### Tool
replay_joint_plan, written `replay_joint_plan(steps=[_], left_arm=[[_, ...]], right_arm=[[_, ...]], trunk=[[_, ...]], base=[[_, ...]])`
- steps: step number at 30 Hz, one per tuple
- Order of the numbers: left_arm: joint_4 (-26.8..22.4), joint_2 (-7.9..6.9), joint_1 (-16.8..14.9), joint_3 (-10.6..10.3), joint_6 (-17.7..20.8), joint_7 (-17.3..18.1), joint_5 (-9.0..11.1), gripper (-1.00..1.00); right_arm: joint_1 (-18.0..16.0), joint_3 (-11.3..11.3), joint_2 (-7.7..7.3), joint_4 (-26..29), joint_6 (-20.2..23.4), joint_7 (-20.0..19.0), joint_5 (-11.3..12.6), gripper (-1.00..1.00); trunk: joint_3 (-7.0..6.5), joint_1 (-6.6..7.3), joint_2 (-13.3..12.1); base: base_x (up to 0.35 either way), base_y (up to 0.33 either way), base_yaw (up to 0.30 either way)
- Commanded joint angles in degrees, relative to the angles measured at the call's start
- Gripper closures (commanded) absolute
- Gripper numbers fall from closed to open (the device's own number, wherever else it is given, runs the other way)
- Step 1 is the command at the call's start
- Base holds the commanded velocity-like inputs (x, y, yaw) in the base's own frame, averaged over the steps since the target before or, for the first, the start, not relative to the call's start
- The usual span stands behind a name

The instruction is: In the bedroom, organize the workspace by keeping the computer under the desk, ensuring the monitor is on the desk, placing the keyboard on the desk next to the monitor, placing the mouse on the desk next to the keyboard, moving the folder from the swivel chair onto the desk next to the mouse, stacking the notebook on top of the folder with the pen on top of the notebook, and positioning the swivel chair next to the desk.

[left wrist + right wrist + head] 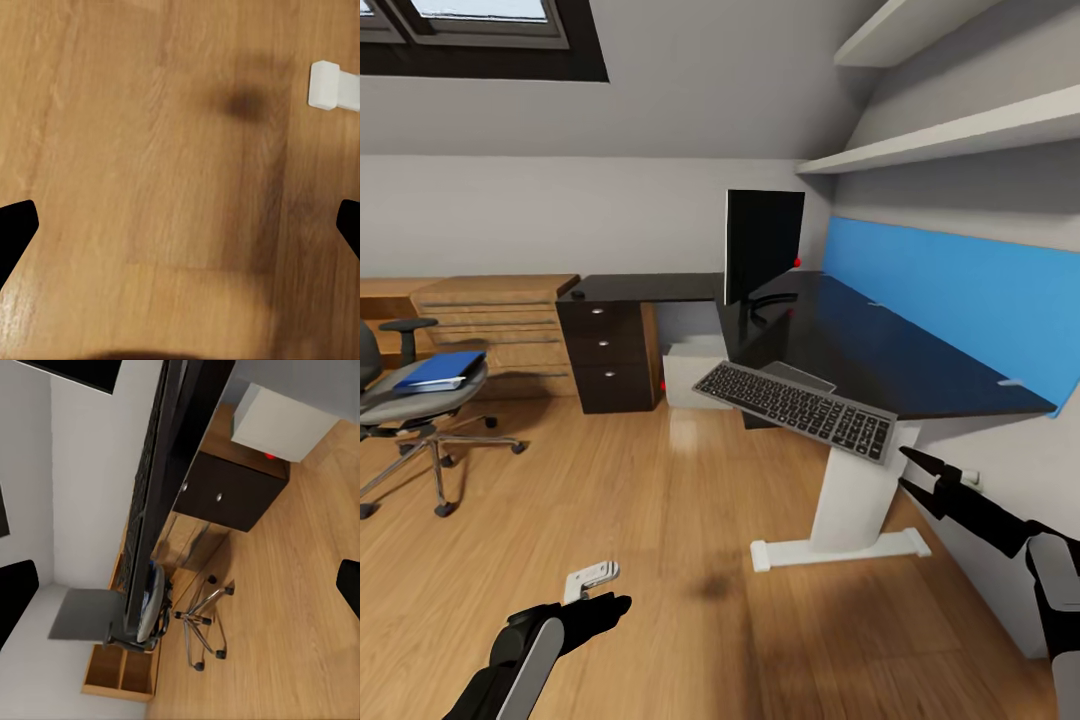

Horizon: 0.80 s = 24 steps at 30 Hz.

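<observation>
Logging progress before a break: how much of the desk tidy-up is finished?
Done: monitor stands on the desk, computer beneath. In hand: keyboard tilted, overhanging the front edge, right gripper beside it. Left: folder on the swivel chair.

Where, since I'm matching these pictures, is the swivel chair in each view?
Head view: swivel chair at the left edge.
Right wrist view: beyond the keyboard, chrome base showing.
Left wrist view: floor planks, a white desk foot.
Shared landmark: dark drawer unit.
</observation>
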<state>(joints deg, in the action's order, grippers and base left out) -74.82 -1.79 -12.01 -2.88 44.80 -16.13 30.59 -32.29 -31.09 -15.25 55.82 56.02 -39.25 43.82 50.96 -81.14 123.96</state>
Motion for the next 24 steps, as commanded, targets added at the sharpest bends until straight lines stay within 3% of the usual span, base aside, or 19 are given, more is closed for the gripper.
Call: replay_joint_plan(steps=[1, 11, 24], left_arm=[[-0.1, -0.05, 0.0, -0.1, 0.1, -0.6, 0.6, -1.00], [-0.1, -0.09, 0.0, -0.1, 0.1, -0.6, 0.6, -1.00], [-0.1, -0.14, 0.0, 0.0, 0.1, -0.6, 0.6, -1.00]], right_arm=[[-0.1, -0.1, 0.02, -0.3, 0.3, -0.3, -0.2, -1.00], [-0.1, -0.1, 0.04, -0.8, 0.2, -0.3, -0.1, -1.00], [-0.1, -0.1, 0.07, -0.8, 0.2, -0.3, -0.1, -1.00]], trunk=[[0.05, 0.00, 0.0], [0.05, 0.00, 0.0], [0.05, 0.00, 0.0]], base=[[0.026, 0.000, 0.000], [0.111, 0.000, 0.000], [0.013, 0.000, 0.000]])
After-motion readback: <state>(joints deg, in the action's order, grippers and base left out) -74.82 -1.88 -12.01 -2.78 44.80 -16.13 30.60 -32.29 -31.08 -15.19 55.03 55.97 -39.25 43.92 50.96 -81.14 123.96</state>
